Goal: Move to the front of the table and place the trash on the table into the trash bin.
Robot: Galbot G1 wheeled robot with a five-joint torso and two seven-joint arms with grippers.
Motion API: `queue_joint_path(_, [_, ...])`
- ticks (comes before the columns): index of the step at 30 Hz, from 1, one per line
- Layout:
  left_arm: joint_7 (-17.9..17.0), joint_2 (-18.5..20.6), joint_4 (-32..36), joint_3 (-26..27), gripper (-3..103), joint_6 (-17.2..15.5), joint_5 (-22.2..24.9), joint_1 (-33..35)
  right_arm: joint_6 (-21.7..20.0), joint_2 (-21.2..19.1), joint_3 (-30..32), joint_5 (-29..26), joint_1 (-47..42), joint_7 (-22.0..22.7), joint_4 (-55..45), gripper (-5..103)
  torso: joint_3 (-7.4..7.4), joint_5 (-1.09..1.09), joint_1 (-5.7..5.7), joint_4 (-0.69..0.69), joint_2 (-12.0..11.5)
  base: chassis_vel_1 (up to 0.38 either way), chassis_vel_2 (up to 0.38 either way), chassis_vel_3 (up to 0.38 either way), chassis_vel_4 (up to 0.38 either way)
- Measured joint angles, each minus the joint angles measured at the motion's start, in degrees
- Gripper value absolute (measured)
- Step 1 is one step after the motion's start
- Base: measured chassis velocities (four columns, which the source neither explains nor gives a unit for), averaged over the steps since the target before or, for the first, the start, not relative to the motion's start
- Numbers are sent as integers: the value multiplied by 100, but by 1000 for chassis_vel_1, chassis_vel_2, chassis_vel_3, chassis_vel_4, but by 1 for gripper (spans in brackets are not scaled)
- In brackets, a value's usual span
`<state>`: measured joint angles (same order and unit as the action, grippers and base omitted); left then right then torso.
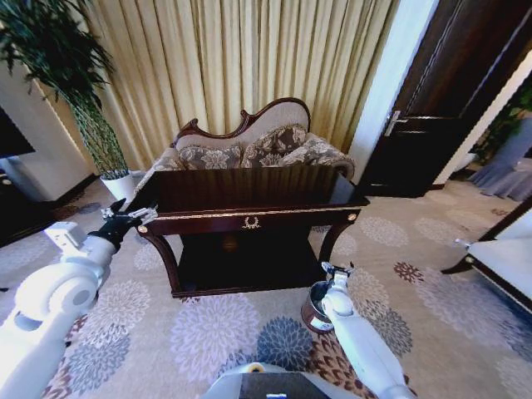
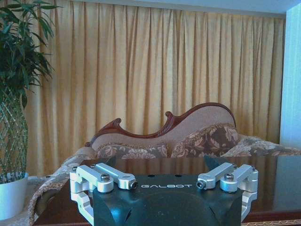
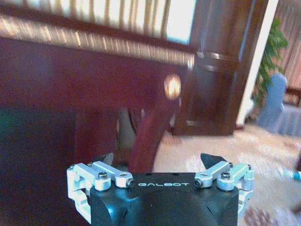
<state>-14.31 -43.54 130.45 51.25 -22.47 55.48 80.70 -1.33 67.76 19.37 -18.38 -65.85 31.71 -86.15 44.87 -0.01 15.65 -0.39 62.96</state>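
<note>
Before the patterned sofa [image 1: 249,145], the table [image 1: 249,189] is seen — dark, glossy wood with curved legs and gold trim. At its left front corner the left gripper [image 1: 126,216] is held with fingers spread wide. Low beside the right leg, the right gripper [image 1: 337,268] — fingers likewise parted — is poised above the round copper-brown trash bin [image 1: 314,312].

One table [image 1: 249,204], one trash bin [image 1: 314,309], two grippers, one sofa [image 1: 249,150], perhaps one potted plant [image 1: 91,125].

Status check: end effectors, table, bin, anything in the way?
Left end effector open, empty, at table's left front corner. Right end effector open, low, over trash bin by right front leg. No trash visible on tabletop. Nothing in the way.
</note>
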Motion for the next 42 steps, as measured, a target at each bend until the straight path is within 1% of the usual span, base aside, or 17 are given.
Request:
queue_joint_path(1, [0,0,0,0,100,0,0,0,0,0,0,0,0,0,0,100,0,0,0,0,0,0,0,0,0])
queue_joint_path(2, [0,-10,28,16,100,3,0,13,-20,-128,-12,49,-142,20,-357,100,0,1,0,0,0,0,0,0,0])
queue_joint_path(3, [-5,-29,86,70,100,10,3,42,-79,-380,26,110,-447,24,-1020,100,0,1,0,0,0,0,0,0,0])
queue_joint_path(4, [-5,-29,86,70,100,10,3,42,-79,-380,26,110,-447,24,-1020,100,0,1,0,0,0,0,0,0,0])
queue_joint_path(5, [-15,-40,116,112,100,21,5,66,-137,-524,83,94,-633,17,-1441,100,0,2,0,-2,0,0,0,0,0])
queue_joint_path(6, [-19,-62,169,199,100,41,7,119,-206,-771,203,10,-948,9,-2165,100,0,1,0,-3,0,0,0,0,0])
queue_joint_path(7, [-19,-62,169,199,100,41,7,119,-206,-771,203,10,-948,9,-2165,100,0,1,0,-3,0,0,0,0,0])
queue_joint_path(9, [-11,-83,194,280,100,62,2,182,-194,-1034,304,-57,-1215,31,-2747,100,0,1,0,-2,1,0,0,0,0])
queue_joint_path(10, [-11,-83,194,280,100,62,2,182,-194,-1034,304,-57,-1215,31,-2747,100,0,1,0,-2,1,0,0,0,0])
queue_joint_path(11, [31,-114,197,316,100,88,-41,254,-153,-1319,447,-88,-1478,96,-3276,100,-1,0,-1,0,1,0,0,0,0])
queue_joint_path(13, [84,-143,190,299,100,106,-97,290,-237,-1499,645,-169,-1721,104,-3727,100,-1,0,-1,1,1,0,0,0,0])
queue_joint_path(14, [84,-143,190,299,100,106,-97,290,-237,-1499,645,-169,-1721,104,-3727,100,-1,0,-1,1,1,0,0,0,0])
queue_joint_path(17, [101,-151,154,149,100,115,-157,212,-510,-1550,822,-297,-1958,79,-4225,100,0,2,-1,-2,0,0,0,0,0])
queue_joint_path(25, [75,-143,140,-56,100,113,-202,37,-737,-1533,872,-493,-2103,143,-4694,100,1,0,0,-1,0,18,-14,-16,11])
queue_joint_path(36, [74,-136,80,-63,100,103,-268,33,-903,-1645,868,-912,-2099,155,-4897,100,1,0,0,0,0,144,-137,-150,134])
queue_joint_path(39, [75,-129,61,-78,100,101,-287,19,-911,-1641,835,-948,-2104,157,-4897,100,0,3,-2,-4,0,207,-214,-222,192])
queue_joint_path(42, [77,-125,29,-84,100,100,-303,8,-911,-1637,789,-971,-2107,156,-4897,100,-1,1,-4,1,2,191,-173,-164,185])
